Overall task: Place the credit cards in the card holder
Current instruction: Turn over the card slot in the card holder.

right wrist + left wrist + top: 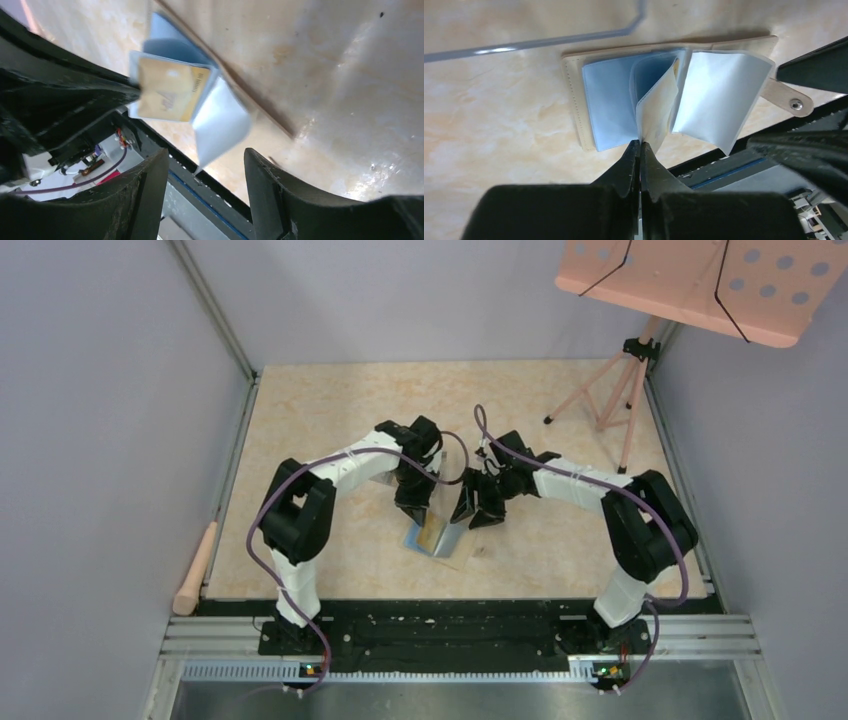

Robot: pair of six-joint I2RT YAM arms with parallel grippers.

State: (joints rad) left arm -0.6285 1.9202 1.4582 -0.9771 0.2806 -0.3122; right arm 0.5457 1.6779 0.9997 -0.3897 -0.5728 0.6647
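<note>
One beige-tan folding card holder point(437, 538) lies open mid-frame on the marbled bench point(320, 420), the left hand point(640, 145) clenched on an inner leaf. The right wrist and top external views show the face of one golden-yellow credit card point(167, 90); the right hand point(206, 165) gapes, released.

Pale lilac-grey walls point(90, 390) are closing in the space on three sides, and a slim metal post point(212, 308) is running up the back left corner. A table point(320, 410) with a beige marbled top is catching soft, even light. At the back right, a pink board point(700, 285) with round holes is sitting tilted on a pink tripod point(620, 390). A wooden stick point(195, 570) is lying beside the table's left edge. A black rail point(450, 625) is running along the near edge.
</note>
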